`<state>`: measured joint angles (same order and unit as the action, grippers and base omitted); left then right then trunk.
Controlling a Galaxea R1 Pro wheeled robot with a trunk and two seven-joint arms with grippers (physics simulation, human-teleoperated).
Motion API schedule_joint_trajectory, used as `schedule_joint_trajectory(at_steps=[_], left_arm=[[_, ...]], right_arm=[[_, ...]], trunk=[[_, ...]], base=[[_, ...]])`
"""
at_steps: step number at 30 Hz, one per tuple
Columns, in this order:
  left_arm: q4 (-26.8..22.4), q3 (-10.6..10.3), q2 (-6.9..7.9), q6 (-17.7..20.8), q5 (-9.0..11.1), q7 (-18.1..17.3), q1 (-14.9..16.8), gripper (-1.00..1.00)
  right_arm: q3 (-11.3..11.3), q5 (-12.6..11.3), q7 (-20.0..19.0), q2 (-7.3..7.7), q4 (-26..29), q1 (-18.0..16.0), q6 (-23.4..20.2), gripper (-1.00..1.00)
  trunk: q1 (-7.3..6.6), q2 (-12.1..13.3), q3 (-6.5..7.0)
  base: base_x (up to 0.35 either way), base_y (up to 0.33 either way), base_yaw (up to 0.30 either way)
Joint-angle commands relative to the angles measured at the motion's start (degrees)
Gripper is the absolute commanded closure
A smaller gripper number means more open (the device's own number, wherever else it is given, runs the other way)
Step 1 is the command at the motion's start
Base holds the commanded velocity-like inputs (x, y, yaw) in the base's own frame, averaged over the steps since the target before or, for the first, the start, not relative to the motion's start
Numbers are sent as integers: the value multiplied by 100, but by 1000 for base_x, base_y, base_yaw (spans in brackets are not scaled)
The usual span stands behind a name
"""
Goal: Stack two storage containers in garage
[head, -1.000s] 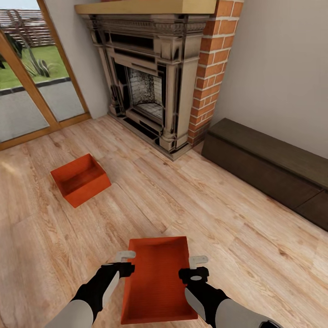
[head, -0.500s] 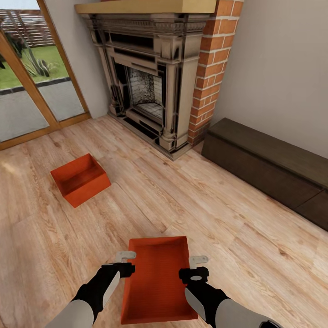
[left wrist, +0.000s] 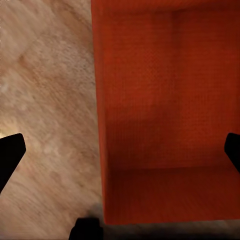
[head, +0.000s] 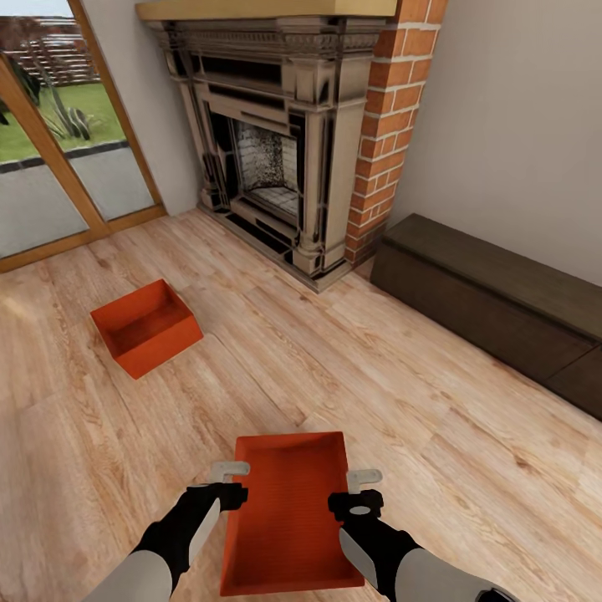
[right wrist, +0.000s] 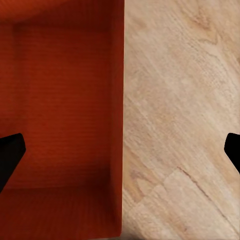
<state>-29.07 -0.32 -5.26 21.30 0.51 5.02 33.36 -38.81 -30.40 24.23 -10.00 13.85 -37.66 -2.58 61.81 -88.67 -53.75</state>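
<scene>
At lower centre of the head view, the near storage container [head: 288, 510] is flanked on the wood floor [head: 468, 468], the left tool [head: 228, 471] spread wide over its left wall. The right tool [head: 364, 478] is likewise spread over the right wall, nothing gripped. A light, stiff, thin-walled bin is expected, best pinched at both long rims; the second container [head: 146, 326] sits at middle left.
</scene>
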Motion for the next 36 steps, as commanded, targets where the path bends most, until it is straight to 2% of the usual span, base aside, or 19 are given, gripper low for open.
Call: schedule_joint_trajectory(at_steps=[1, 9, 16, 29, 36], left_arm=[[-27, -3, -1, 32, 5, 20, 2, -100], [-52, 5, -1, 32, -4, 19, 1, -100], [-22, 6, -6, 32, -14, 24, -1, -100], [36, 15, -33, -28, 24, 140, -3, -100], [177, 15, -62, -44, 22, 148, -1, -100]], right_arm=[[-39, -19, 38, 0, 3, -4, -27, -100], [-31, -19, 38, 13, 4, -4, -31, -100], [-31, -19, 37, 15, 3, -4, -32, -100], [-23, -34, 29, 24, 3, -4, -39, -100], [-22, -42, -19, 29, 3, -4, -76, -100]], trunk=[[0, -2, -4], [0, -2, -4], [153, -283, -129], [153, -283, -129], [307, -563, -255]], base=[[0, 0, 0], [0, 0, 0], [0, 0, 0], [0, 0, 0], [0, 0, 0]])
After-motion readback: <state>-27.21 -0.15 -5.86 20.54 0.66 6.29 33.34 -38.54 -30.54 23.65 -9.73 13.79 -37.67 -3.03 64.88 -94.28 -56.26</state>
